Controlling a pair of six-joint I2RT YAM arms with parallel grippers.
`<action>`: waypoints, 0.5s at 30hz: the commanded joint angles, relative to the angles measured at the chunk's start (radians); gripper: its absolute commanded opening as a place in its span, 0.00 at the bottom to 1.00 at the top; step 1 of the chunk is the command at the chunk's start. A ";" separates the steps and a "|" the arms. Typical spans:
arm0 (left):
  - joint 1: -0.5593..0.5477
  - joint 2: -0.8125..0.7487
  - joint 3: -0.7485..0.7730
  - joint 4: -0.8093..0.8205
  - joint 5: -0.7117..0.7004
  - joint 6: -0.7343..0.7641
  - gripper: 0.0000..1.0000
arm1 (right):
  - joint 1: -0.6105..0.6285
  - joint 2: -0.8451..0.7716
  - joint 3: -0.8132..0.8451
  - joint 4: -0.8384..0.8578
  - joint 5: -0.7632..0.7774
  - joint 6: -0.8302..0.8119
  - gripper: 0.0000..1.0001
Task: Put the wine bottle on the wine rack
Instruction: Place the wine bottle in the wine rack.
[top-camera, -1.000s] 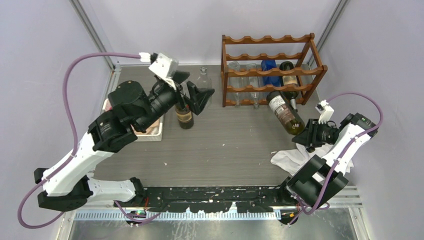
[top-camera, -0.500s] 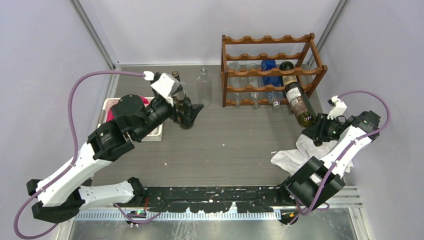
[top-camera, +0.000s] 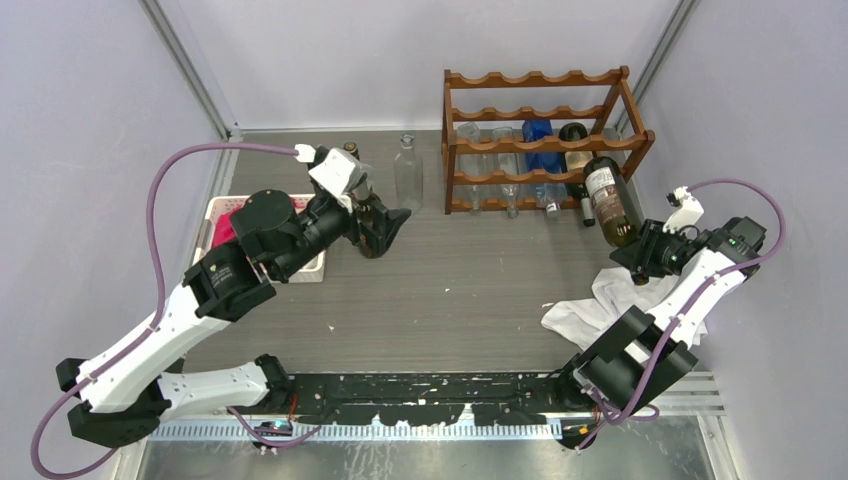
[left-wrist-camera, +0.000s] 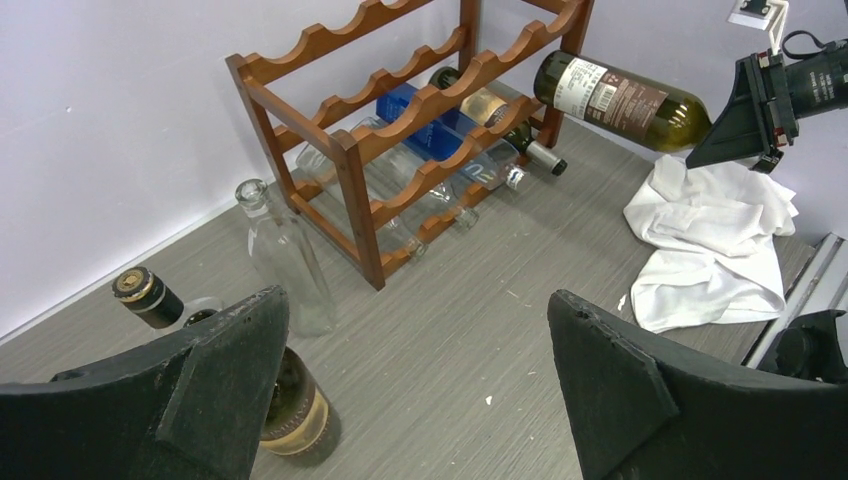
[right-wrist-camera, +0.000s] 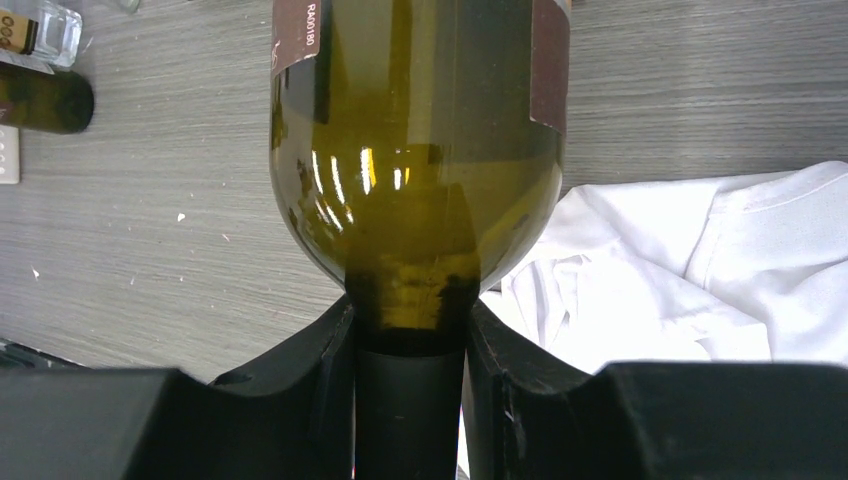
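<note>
The wine bottle (top-camera: 608, 200), dark green with a brown label, hangs almost level in the air. My right gripper (top-camera: 645, 255) is shut on its neck (right-wrist-camera: 410, 330). The bottle's (left-wrist-camera: 620, 98) base sits close to the right front post of the wine rack (top-camera: 540, 80), a reddish-brown rack (left-wrist-camera: 430, 100) with wavy rails at the back right. My left gripper (top-camera: 380, 222) stands open with nothing between its fingers (left-wrist-camera: 225, 370), high over the table beside a standing dark bottle (left-wrist-camera: 290, 410).
The rack holds a blue bottle (top-camera: 537, 135), a dark bottle (top-camera: 573, 135) and clear glass ones. A clear bottle (top-camera: 407, 175) and a capped dark bottle (top-camera: 350, 152) stand left of it. A white cloth (top-camera: 600, 305) lies under the right arm. A white tray (top-camera: 300, 270) sits at left.
The right arm has swung the held bottle rightward and back, to the rack's right end. The left arm dropped a little beside the standing dark bottle, then held nearly still.
</note>
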 joint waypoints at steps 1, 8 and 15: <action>0.016 -0.013 -0.002 0.083 0.023 0.001 1.00 | -0.005 0.015 0.054 0.084 -0.098 0.009 0.01; 0.025 -0.015 -0.010 0.091 0.037 -0.002 1.00 | -0.005 0.030 0.050 0.129 -0.093 0.027 0.01; 0.033 -0.016 -0.015 0.097 0.046 -0.005 1.00 | -0.004 0.061 0.059 0.161 -0.099 0.043 0.01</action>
